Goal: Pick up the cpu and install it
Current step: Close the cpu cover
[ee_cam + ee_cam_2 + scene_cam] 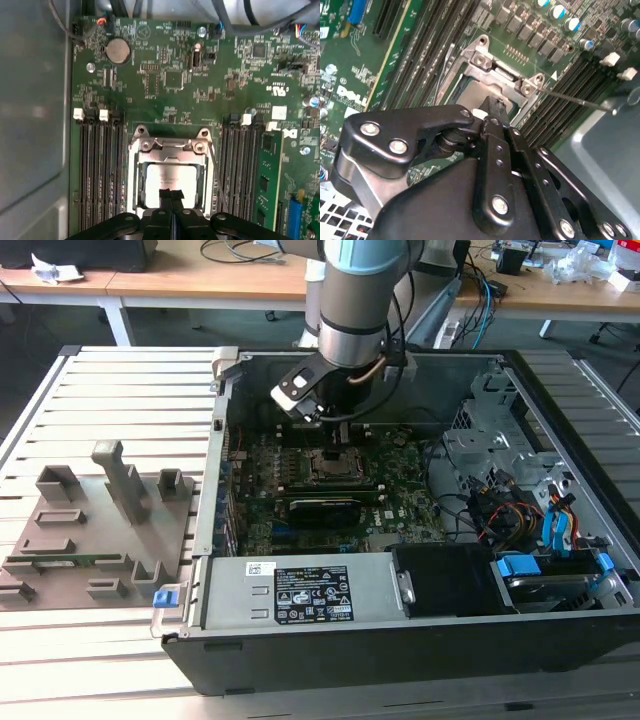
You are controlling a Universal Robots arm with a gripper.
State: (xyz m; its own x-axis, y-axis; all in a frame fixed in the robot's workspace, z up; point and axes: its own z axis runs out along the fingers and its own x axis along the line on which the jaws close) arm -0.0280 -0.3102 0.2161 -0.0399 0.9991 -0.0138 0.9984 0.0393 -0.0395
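Inside the open computer case, the tool hangs with its fingertips pressed together, gripping nothing; the cpu lies flat in the motherboard socket, directly beneath those tips; contact cannot be told.

The exterior view stands off the arm, high up, looking down at a slant into the open computer case on the slatted table, far enough back to take in the whole case. The first wrist view faces almost straight down on the motherboard from close by. The second wrist view sits closer still, looking aslant past the gripper. All three share the socket and the memory slots beside it
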